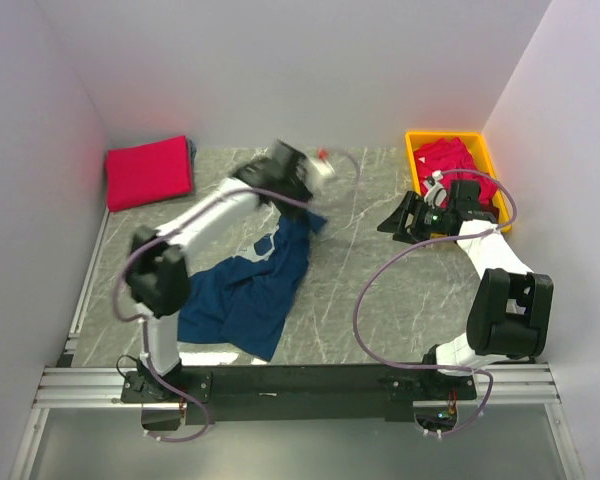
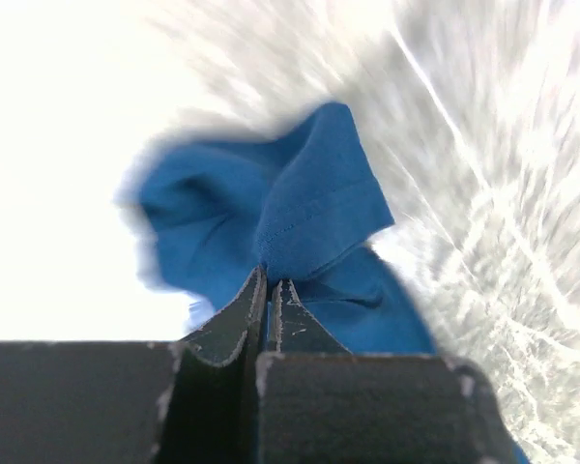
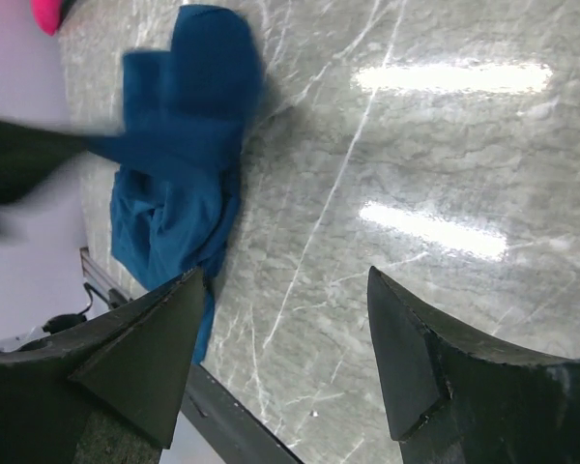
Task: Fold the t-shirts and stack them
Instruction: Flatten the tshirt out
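- The grey marbled worktop [image 1: 380, 290] carries everything.
- The navy t-shirt [image 1: 245, 295] lies crumpled near the near-left corner, one end stretched up toward the middle of the worktop.
- A yellow bin [image 1: 416, 150] at the far-right corner holds bunched red-pink t-shirts [image 1: 450, 160].
- A folded red-pink t-shirt [image 1: 148, 172] sits flat at the far-left corner.
- The right claw [image 3: 285, 275] hangs beside the bin, jaws spread wide, holding nothing.
- The left claw [image 2: 268, 280] is clamped tight on a fold of the navy t-shirt.
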You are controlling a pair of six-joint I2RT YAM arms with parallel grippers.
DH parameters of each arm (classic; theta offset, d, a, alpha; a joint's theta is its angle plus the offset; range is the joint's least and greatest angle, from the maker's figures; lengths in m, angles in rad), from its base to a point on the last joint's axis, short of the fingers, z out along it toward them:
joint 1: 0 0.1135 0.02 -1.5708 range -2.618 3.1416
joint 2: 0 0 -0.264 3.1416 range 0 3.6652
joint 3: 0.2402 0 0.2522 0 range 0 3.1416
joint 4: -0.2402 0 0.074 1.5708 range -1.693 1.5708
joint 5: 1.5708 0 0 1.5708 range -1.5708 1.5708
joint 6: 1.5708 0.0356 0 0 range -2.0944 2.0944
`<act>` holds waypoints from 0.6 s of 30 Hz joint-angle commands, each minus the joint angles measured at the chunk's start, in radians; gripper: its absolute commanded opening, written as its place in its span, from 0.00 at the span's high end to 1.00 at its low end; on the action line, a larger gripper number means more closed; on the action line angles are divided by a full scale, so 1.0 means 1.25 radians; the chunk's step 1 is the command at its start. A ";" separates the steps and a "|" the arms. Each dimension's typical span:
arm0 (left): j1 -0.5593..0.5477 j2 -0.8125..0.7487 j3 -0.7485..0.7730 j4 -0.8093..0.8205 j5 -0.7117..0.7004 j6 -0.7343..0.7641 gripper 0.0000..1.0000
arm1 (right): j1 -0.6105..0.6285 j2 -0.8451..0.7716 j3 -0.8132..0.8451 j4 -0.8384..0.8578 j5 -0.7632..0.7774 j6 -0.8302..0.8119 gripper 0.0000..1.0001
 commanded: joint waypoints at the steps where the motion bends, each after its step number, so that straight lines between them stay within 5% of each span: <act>1: 0.092 -0.173 0.107 -0.025 0.130 -0.038 1.00 | 0.000 -0.012 -0.006 0.036 -0.037 0.005 0.25; 8: 0.265 -0.329 0.134 -0.020 0.204 -0.054 1.00 | 0.041 0.020 -0.005 0.060 -0.042 0.007 0.25; 18: 0.515 -0.478 0.092 0.012 0.331 -0.063 1.00 | 0.274 0.144 0.049 0.109 -0.009 -0.013 0.26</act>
